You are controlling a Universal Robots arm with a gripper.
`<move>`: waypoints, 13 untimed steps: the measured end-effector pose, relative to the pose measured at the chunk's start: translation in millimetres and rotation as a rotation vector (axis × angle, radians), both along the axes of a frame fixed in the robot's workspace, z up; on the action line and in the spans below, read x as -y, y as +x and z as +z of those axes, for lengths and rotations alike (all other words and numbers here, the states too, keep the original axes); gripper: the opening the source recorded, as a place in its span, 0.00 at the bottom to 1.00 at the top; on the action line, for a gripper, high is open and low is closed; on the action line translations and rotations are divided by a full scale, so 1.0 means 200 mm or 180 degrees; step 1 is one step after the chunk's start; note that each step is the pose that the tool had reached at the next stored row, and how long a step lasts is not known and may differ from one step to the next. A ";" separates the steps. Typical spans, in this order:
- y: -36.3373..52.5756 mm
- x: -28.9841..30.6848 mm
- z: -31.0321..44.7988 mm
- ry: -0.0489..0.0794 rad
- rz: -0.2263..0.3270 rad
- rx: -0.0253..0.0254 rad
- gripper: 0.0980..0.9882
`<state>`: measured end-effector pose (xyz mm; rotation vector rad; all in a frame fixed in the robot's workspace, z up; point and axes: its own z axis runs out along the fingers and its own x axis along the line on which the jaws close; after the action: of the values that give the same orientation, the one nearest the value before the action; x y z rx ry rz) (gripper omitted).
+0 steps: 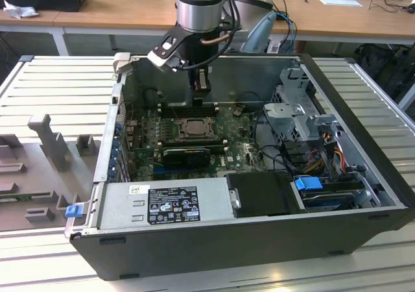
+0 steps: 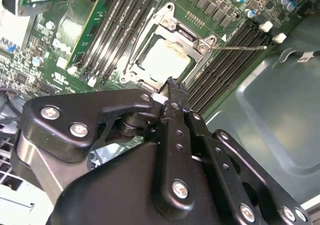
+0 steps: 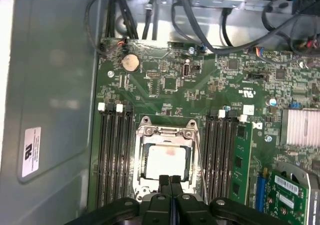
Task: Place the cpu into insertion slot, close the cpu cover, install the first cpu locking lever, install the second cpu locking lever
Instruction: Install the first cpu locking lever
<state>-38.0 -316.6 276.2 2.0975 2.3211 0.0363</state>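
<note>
In the exterior view the arm (image 1: 200,6) reaches down into the open computer case (image 1: 227,250). Its gripper (image 1: 201,87) hangs just behind the insertion slot (image 1: 193,128), close above the board. From here I cannot tell how the jaws stand, and the slot's middle is too dark to pick out the chip. The power supply (image 1: 162,204) walls off the near side of the slot. A drive cage (image 1: 292,107) and loose cables (image 1: 314,156) crowd the exterior view's right.

In the second wrist view the gripper's (image 2: 171,83) own black body hides much of the board. Its jaws are pressed together with nothing visible between them, right at the slot's rim; whether they touch it I cannot tell. The cpu (image 2: 165,61) lies pale in the slot, with the cpu cover (image 2: 192,41) flat around it. A thin locking lever (image 2: 240,48) sticks out from one corner of the slot, across the memory slots (image 2: 225,60).

In the first wrist view the fingertips (image 3: 164,182) meet over the slot's edge and hide one side of the cpu (image 3: 164,160). Memory slots (image 3: 115,155) flank the slot on both sides. A coin battery (image 3: 131,62) lies well beyond it.
</note>
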 end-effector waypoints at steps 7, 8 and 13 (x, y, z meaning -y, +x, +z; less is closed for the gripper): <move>0.000 0.000 -0.002 0.0000 0.0311 0.0000 0.01; 0.000 0.000 -0.002 0.0001 0.0343 0.0000 0.01; 0.000 0.000 -0.002 0.0000 0.0422 0.0000 0.01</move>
<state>-38.0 -316.6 275.8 1.9403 2.4561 0.0378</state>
